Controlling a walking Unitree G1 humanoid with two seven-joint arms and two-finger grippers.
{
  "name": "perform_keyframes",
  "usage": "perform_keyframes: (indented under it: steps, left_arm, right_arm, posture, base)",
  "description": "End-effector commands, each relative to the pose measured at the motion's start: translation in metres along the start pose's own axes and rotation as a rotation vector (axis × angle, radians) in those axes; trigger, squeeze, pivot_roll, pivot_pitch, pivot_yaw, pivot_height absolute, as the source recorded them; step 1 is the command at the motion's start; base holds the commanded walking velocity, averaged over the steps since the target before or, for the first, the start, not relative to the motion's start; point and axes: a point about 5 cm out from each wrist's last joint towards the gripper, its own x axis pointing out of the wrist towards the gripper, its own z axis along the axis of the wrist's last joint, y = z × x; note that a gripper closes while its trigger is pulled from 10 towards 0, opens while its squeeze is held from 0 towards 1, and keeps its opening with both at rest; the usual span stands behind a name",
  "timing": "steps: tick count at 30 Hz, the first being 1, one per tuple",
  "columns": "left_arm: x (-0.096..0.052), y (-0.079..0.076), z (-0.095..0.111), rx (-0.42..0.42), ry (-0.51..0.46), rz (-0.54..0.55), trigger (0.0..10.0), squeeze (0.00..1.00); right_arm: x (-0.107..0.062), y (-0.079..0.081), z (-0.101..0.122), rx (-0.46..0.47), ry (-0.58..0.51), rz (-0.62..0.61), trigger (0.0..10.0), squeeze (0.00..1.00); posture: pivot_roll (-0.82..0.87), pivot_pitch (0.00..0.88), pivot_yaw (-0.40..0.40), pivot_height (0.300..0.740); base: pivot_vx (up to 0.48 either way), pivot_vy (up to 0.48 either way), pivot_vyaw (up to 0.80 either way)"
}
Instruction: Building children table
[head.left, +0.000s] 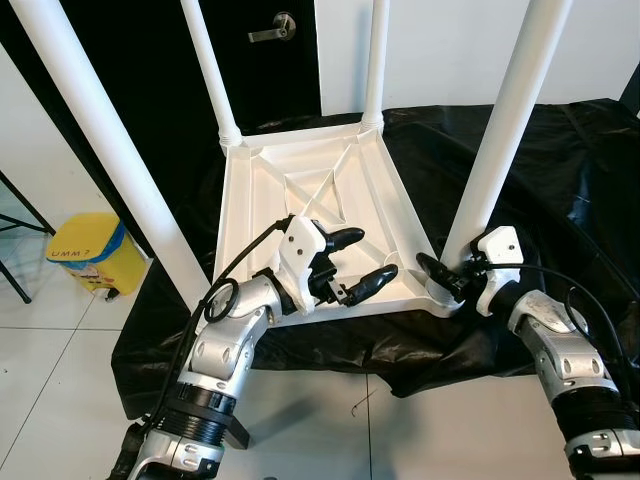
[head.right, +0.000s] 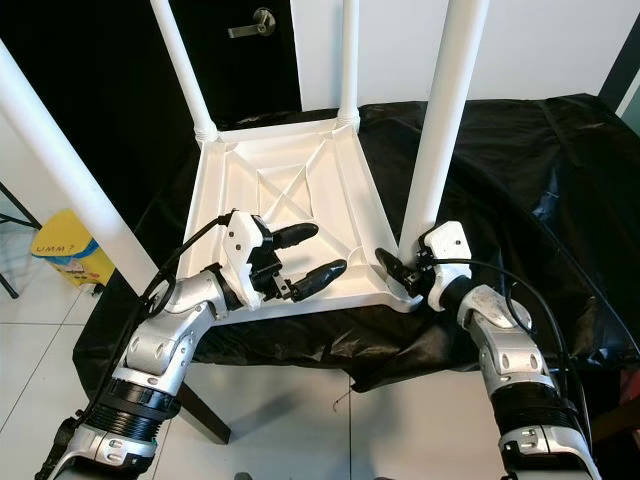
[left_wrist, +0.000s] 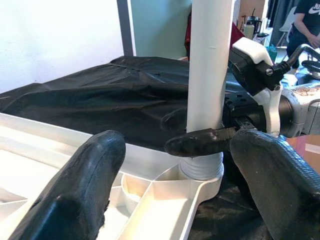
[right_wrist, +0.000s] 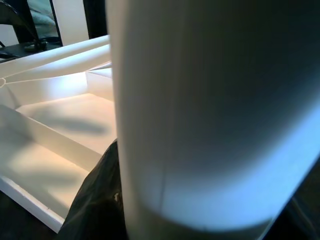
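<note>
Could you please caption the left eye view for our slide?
Right gripper grips a white leg of the upturned table; left gripper hovers open.

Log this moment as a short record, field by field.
tabletop: white, upside down on black sheet
legs: four upright in the corners
right gripper: closed around base of near right leg
left gripper: open, above tabletop's near edge
floor: yellow bin, to the robot's left
door: dark, with handle, behind table
</note>
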Motion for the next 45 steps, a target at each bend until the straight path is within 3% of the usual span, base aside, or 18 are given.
perform_keyframes:
  steps: [1, 5, 6, 14, 22, 45]
  left_arm:
    - [-0.002, 0.003, -0.001, 0.005, 0.01, 0.046, 10.0, 0.0]
    - [-0.002, 0.003, -0.001, 0.005, 0.013, 0.045, 10.0, 0.0]
    - [-0.002, 0.003, -0.001, 0.003, 0.013, 0.044, 10.0, 0.0]
    - [-0.001, -0.001, -0.004, -0.008, 0.016, 0.033, 10.0, 0.0]
    - [0.0, -0.003, -0.006, -0.009, 0.02, 0.026, 10.0, 0.0]
    - [0.002, -0.009, -0.008, -0.015, 0.016, 0.026, 10.0, 0.0]
  right_arm:
    - [-0.001, 0.003, -0.006, -0.008, 0.026, 0.023, 0.0, 0.0]
    - [-0.003, 0.004, -0.008, 0.001, 0.03, 0.013, 0.0, 0.0]
    - [-0.005, 0.004, -0.011, 0.006, 0.033, 0.001, 10.0, 0.0]
    - [-0.011, 0.006, -0.013, 0.029, 0.004, -0.175, 10.0, 0.0]
    - [-0.012, 0.01, -0.014, 0.013, 0.007, -0.263, 10.0, 0.0]
    - [0.003, 0.058, -0.008, 0.129, -0.005, -0.718, 10.0, 0.0]
  posture:
    - [-0.11, 0.0, 0.063, 0.74]
    - [-0.11, 0.0, 0.062, 0.74]
    - [-0.11, 0.0, 0.06, 0.74]
    - [-0.12, 0.0, 0.06, 0.74]
    - [-0.13, 0.0, 0.059, 0.74]
    - [-0.11, 0.0, 0.032, 0.74]
  base:
    - [0.0, 0.0, 0.0]
    - [0.0, 0.0, 0.0]
    - [0.0, 0.0, 0.0]
    - [0.0, 0.0, 0.0]
    - [0.0, 0.0, 0.0]
    - [0.0, 0.0, 0.0]
